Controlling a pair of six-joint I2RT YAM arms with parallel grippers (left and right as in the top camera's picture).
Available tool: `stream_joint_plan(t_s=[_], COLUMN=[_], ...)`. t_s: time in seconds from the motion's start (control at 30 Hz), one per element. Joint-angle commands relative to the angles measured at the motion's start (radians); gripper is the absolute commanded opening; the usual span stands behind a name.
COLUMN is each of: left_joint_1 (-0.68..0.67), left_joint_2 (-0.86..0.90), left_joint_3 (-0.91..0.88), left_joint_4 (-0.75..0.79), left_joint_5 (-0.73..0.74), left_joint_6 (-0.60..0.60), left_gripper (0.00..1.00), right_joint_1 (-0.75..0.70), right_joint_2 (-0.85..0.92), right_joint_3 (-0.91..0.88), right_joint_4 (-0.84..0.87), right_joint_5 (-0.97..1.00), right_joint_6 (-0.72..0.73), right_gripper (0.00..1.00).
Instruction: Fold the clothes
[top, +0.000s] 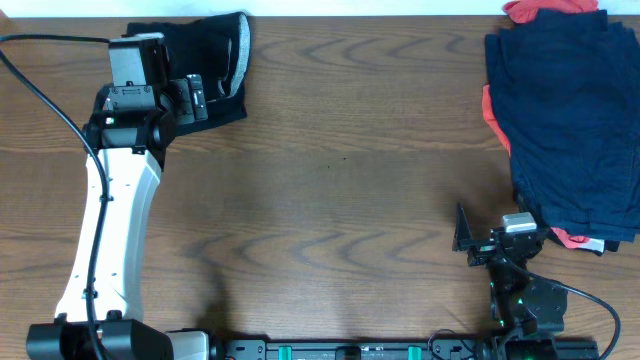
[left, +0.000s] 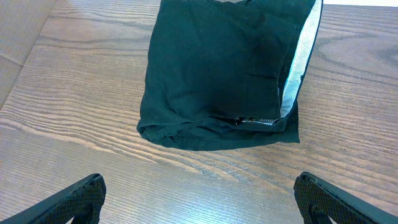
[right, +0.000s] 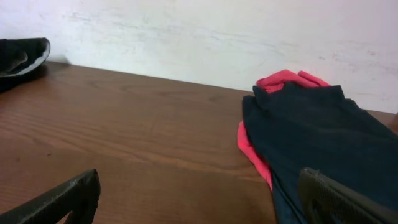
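The black shorts (top: 218, 55) lie folded into a compact bundle at the table's far left, with the light inner waistband showing along the right edge. In the left wrist view the shorts (left: 211, 68) lie just ahead of the fingers. My left gripper (top: 195, 97) is open and empty, well above the table near the bundle, with bare wood between its fingers (left: 199, 199). My right gripper (top: 468, 240) is open and empty at the front right, far from the shorts (right: 22, 56), which show at the far left of its view.
A pile of navy blue garments (top: 570, 110) lies at the right edge with a red-orange garment (top: 530, 10) poking out beneath it. Both show in the right wrist view: the navy pile (right: 323, 137) and the red-orange garment (right: 286, 81). A white wall (right: 217, 31) runs behind the table.
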Motion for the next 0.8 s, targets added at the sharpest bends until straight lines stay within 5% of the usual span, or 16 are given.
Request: stream_joint_plan(t_s=[0.0,0.3,0.77], left_joint_1=[0.002,0.002,0.002], left_joint_2=[0.001,-0.097,-0.682], left_joint_3=[0.004,-0.032,-0.789], left_joint_4=[0.0,-0.077,0.456], left_joint_5=[0.001,0.075,0.154], left_joint_6=[-0.005,-0.035,-0.051], left_gripper=[0.98,0.98,0.98], right_joint_1=[-0.008,-0.007,-0.007], right_joint_2=[-0.01,-0.01,-0.01], right_joint_3=[-0.004,-0.004,-0.004], right_joint_4=[-0.002,-0.002,-0.002], right_joint_5=[-0.006,-0.006,-0.006], right_joint_6=[-0.014,-0.014,-0.014], right_gripper=[0.99,0.99,0.99])
